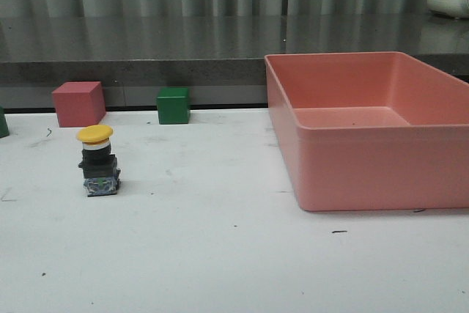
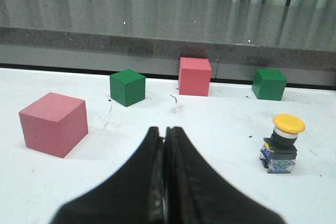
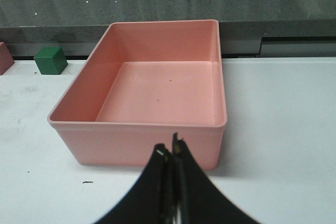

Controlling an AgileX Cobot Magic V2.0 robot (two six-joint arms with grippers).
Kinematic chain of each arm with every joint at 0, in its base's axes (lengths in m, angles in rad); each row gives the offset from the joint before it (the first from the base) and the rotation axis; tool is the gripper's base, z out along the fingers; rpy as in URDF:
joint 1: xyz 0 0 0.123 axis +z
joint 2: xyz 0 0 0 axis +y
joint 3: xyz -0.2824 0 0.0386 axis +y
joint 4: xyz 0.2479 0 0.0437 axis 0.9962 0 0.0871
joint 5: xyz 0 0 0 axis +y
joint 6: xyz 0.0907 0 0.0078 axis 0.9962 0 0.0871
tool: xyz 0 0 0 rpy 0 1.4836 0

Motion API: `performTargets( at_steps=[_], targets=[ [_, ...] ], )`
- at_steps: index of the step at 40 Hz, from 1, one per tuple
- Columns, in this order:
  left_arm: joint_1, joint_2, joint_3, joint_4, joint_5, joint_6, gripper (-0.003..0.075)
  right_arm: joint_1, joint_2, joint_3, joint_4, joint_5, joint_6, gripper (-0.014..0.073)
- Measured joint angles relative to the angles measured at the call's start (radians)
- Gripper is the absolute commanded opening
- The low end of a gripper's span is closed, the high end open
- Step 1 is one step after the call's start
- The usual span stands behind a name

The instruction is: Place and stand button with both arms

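While the button (image 1: pixel 97 161) stood upright on the white table (image 1: pixel 220 254), yellow cap uppermost and dark base down, we kept both arms clear of it. It sat on the left side of the table, nearer to us than the cubes and well apart from the pink bin (image 1: pixel 370 126) on the right. Behind it, along the far edge, we saw a pink cube (image 1: pixel 78 103) and, to the right of that, a green cube (image 1: pixel 173 105).

From the left wrist view we found the left gripper (image 2: pixel 165 132) with its fingers pressed together and nothing between them, the button (image 2: pixel 283 142) standing apart from it off to one side. That view also showed a second pink cube (image 2: pixel 54 123) and a second green cube (image 2: pixel 127 87).

From the right wrist view the right gripper (image 3: pixel 170 150) was likewise closed and empty-handed, just in front of the bin's near wall (image 3: pixel 142 142).
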Motion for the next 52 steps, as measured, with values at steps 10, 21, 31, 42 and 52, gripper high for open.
performTargets(
  at_steps=[10, 21, 31, 42, 52],
  targets=[
    [0.003, 0.0, 0.0, 0.0, -0.016, 0.0, -0.0014, 0.0, 0.0, 0.0, 0.0, 0.0, 0.0, -0.0061],
    [0.003, 0.0, 0.0, 0.0, -0.019, 0.0, -0.0014, 0.0, 0.0, 0.0, 0.0, 0.0, 0.0, -0.0061],
    [0.003, 0.0, 0.0, 0.0, -0.019, 0.0, -0.0014, 0.0, 0.0, 0.0, 0.0, 0.0, 0.0, -0.0061],
    [0.003, 0.0, 0.0, 0.0, -0.019, 0.0, -0.0014, 0.0, 0.0, 0.0, 0.0, 0.0, 0.0, -0.0061],
    [0.003, 0.0, 0.0, 0.0, -0.019, 0.0, -0.0014, -0.025, -0.004, 0.1, 0.115, -0.113, -0.191, -0.0061]
  ],
)
